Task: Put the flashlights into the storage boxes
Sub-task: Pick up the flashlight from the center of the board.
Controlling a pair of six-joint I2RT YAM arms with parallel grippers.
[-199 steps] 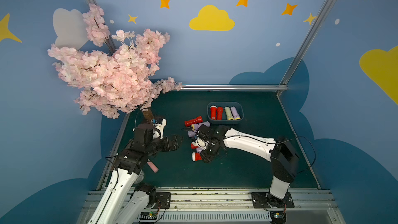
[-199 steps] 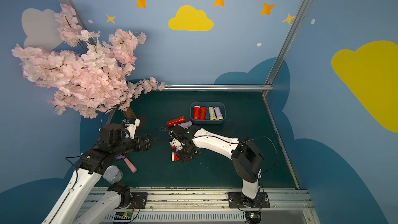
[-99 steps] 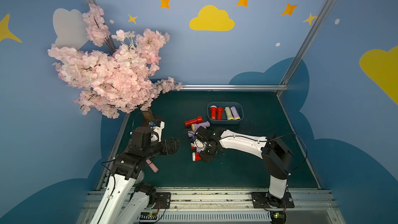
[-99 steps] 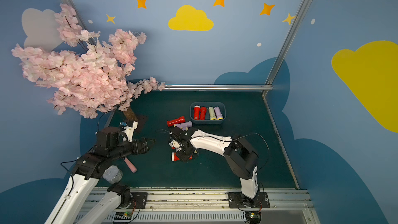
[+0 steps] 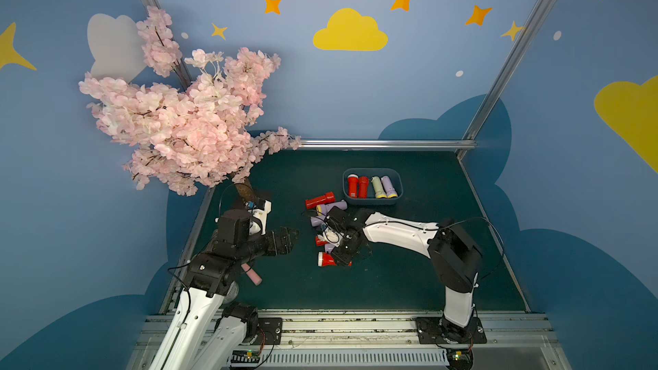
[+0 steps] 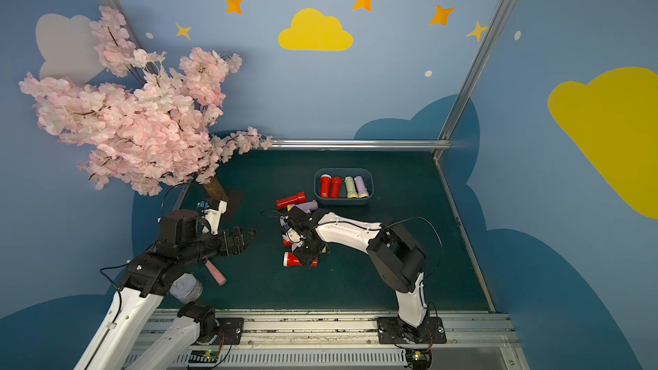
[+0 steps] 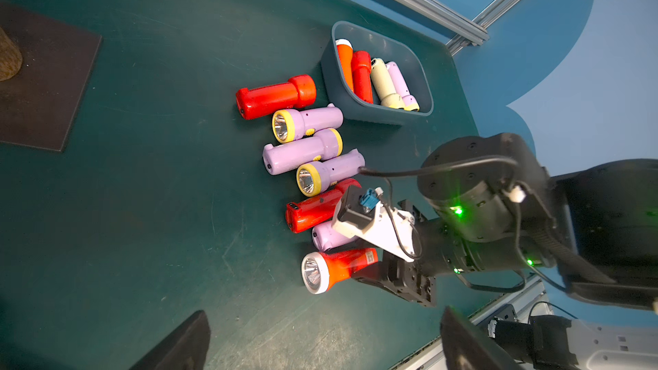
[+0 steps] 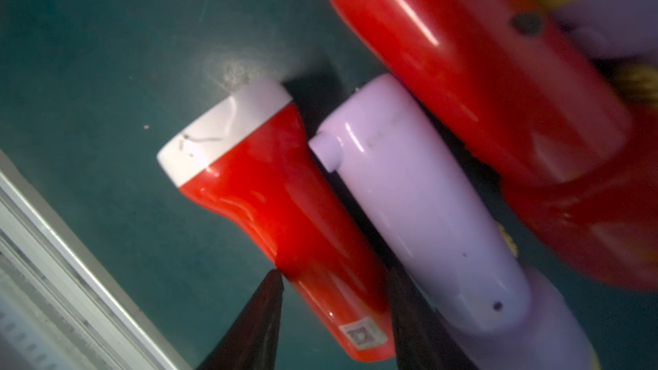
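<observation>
The blue-grey storage box point(image 5: 372, 201) point(image 6: 341, 202) point(image 7: 356, 110) sits at the back with several flashlights lying in it: red, cream and lilac. More red and lilac flashlights lie in a row on the green mat in front of it. My right gripper point(image 5: 338, 257) point(image 6: 308, 256) point(image 8: 334, 279) is down on the nearest one, a red flashlight with a white head point(image 5: 325, 259) point(image 7: 334, 268) point(image 8: 267, 186), with one finger on each side of its body. The flashlight still lies on the mat. My left gripper point(image 5: 292, 236) point(image 6: 249, 234) point(image 7: 324, 318) hovers left of the row, open and empty.
A pink blossom tree point(image 5: 185, 126) overhangs the back left, on a dark base plate point(image 7: 35, 83). Under my left arm lie a pink handle point(image 6: 217, 275) and a silver can point(image 6: 185, 288). A lilac flashlight point(image 8: 420, 208) lies against the gripped red one. A metal rail point(image 5: 320, 318) runs along the front.
My right jaws have narrowed slightly around the red flashlight, and that arm's elbow has shifted. The left arm has settled a little, with its gripper still open.
</observation>
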